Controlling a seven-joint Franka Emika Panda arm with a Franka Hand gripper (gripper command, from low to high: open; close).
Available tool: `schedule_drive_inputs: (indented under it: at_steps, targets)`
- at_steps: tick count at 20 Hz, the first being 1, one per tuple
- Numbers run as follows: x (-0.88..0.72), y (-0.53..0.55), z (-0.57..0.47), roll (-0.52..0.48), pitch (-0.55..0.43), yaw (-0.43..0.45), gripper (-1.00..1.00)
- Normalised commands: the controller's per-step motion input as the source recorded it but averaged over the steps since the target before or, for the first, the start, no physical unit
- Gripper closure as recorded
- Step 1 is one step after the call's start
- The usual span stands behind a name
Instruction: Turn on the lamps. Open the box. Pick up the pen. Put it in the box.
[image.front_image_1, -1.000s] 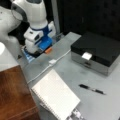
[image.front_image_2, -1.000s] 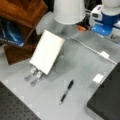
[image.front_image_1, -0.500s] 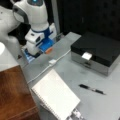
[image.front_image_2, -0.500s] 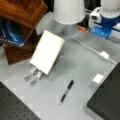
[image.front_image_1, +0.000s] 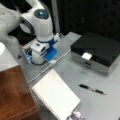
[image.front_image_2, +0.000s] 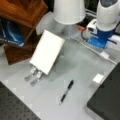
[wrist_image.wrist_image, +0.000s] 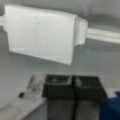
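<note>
While the arm is being held low over the grey table (image.front_image_1: 75, 72), the gripper (wrist_image.wrist_image: 72, 87) is being shown in the wrist view at the lower centre of the frame, its two dark fingers (wrist_image.wrist_image: 58, 87) pressed together with nothing between them. Just above them in that view, a white switch block (wrist_image.wrist_image: 42, 35) on a white cable (wrist_image.wrist_image: 105, 35) is being displayed, very near the fingertips; whether contact is being made cannot be told. In a front view, the gripper (image.front_image_1: 51, 60) is being seen at the left centre, below the white and blue wrist, over the same white cable (image.front_image_1: 45, 71).

The box (image.front_image_1: 97, 51) is being shown at the right of that view, its black lid lying shut and a small white tag (image.front_image_1: 86, 56) sitting at its front edge; in a front view only its dark corner (image.front_image_2: 107, 100) is being caught at the lower right. The pen (image.front_image_1: 91, 89) is being left flat on the table, apart from the box, and in a front view (image.front_image_2: 66, 91) it is being seen at the lower centre. A white flat slab (image.front_image_1: 56, 97) is being propped nearby, and a white lampshade (image.front_image_2: 68, 11) is being shown at the top.
</note>
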Motion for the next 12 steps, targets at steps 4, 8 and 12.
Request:
schedule_drive_inputs:
  at_steps: [4, 8, 12]
  targets:
    - [-0.64, 0.05, -0.42, -0.065, -0.384, 0.042, 1.00]
    - [-0.66, 0.02, -0.48, -0.045, -0.467, 0.016, 1.00]
    - [-0.69, -0.07, -0.48, -0.044, -0.501, -0.005, 1.00]
